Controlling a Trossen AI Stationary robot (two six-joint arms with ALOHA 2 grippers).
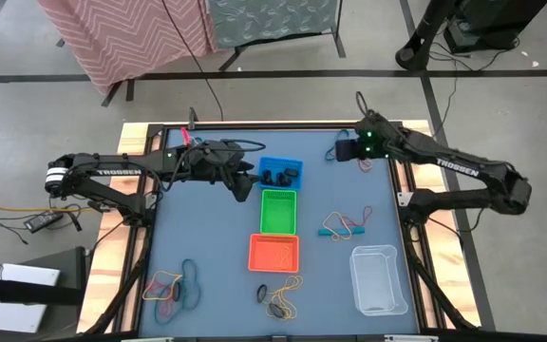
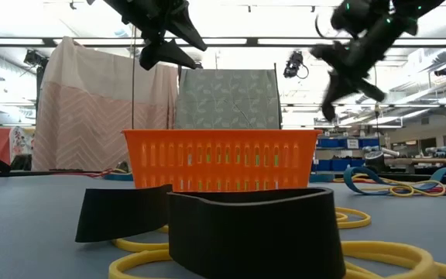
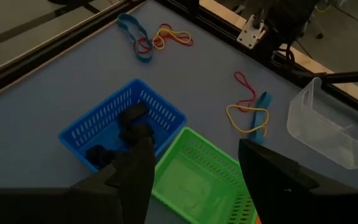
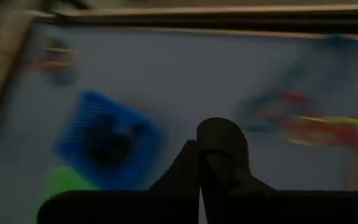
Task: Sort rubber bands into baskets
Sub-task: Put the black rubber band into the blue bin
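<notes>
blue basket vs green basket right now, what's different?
The blue basket holds black rubber bands; the green basket looks empty. The blue basket sits farthest back in the row, askew; the green basket sits straight, next to the orange basket. Both are small slotted plastic rectangles.

"TROSSEN" on left arm (image 1: 112,173), right arm (image 1: 473,171)

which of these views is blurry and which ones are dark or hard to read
Right wrist view: smeared by motion, the blue basket and bands only streaks, the right gripper shut and dark. Left wrist view: dim but sharp; the left gripper open. Low view: black band looms soft up close, bright ceiling lights behind. High view: even, clear.
</notes>
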